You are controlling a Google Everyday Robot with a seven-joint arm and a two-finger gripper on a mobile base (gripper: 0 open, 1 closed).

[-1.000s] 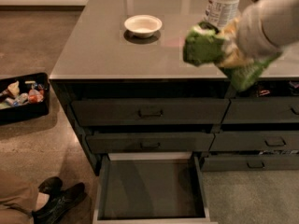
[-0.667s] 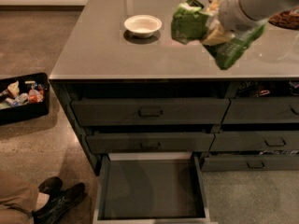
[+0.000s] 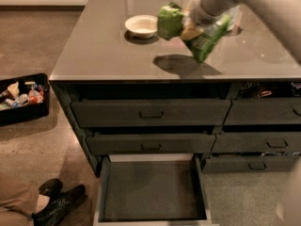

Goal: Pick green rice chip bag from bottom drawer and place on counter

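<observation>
The green rice chip bag (image 3: 170, 21) hangs in the air above the counter (image 3: 103, 51), just right of the white bowl. My gripper (image 3: 190, 26) is shut on the bag's middle and holds it folded, with its lower end (image 3: 209, 36) drooping to the right. The bag's shadow lies on the counter below it. The bottom drawer (image 3: 153, 192) stands pulled open at the front of the cabinet, with a bare dark floor. My pale arm comes in from the upper right.
A white bowl (image 3: 141, 26) sits on the counter's far left part. Closed dark drawer fronts (image 3: 150, 113) fill the cabinet. A black bin (image 3: 21, 100) of small items stands on the floor at left. A person's black shoes (image 3: 59, 201) are at the bottom left.
My gripper has carried the bag back and to the left, from beyond the counter's right front part to above its middle beside the bowl. The white jar at the back is now hidden by my arm.
</observation>
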